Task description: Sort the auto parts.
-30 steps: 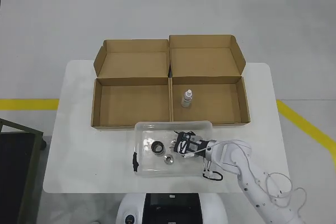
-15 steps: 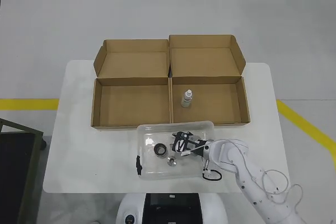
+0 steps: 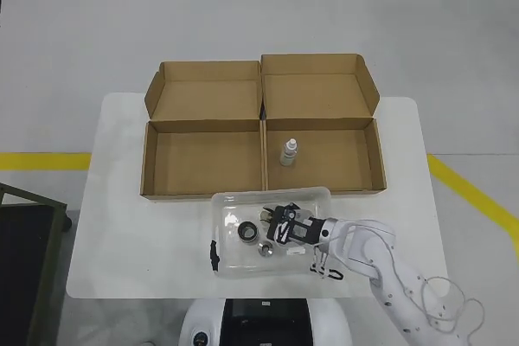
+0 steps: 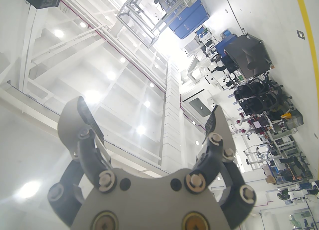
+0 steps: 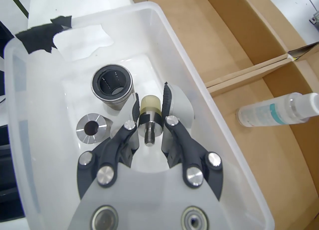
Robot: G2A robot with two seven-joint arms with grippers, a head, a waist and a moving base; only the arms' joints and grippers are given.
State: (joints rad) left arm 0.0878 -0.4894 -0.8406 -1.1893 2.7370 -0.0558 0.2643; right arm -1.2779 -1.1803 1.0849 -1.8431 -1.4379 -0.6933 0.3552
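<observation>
Since the earlier frames, the clear bin point(image 3: 268, 191) had slid slightly toward the robot's right on the table point(image 3: 121, 216), carrying its parts along. From above, the right gripper point(image 3: 279, 227) sat inside the bin, beside a linear bearing point(image 3: 249, 231) and a steel collet point(image 3: 264, 251). A bottle point(image 3: 288, 152) stood upright in the right cardboard box point(image 3: 329, 173).

At the left wrist, the left gripper point(image 4: 147, 114) pointed at the ceiling, jaws spread wide.

At the right wrist, the right gripper point(image 5: 150, 99) was clamped on a cream-capped threaded stud point(image 5: 149, 116) over the bin floor, just beside the bearing point(image 5: 112, 89) and collet point(image 5: 91, 128).
</observation>
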